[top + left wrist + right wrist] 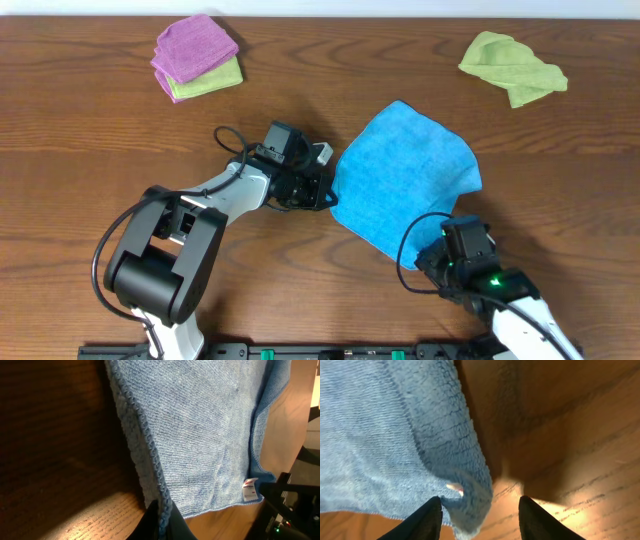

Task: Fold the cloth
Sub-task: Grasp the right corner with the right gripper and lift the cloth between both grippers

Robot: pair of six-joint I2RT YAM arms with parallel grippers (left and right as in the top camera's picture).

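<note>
The blue cloth (405,175) lies spread on the wooden table, right of centre, with its right side lifted a little. My left gripper (325,196) is at the cloth's left corner. In the left wrist view my fingers (162,521) are shut on the stitched hem of the cloth (200,425). My right gripper (448,228) is at the cloth's near right corner. In the right wrist view its fingers (480,515) are open, with the fluffy corner of the cloth (380,425) between them, against the left finger.
A folded pink cloth (195,45) lies on a folded green one (212,78) at the back left. A crumpled green cloth (512,65) lies at the back right. A white label (249,490) is on the blue cloth's near right corner.
</note>
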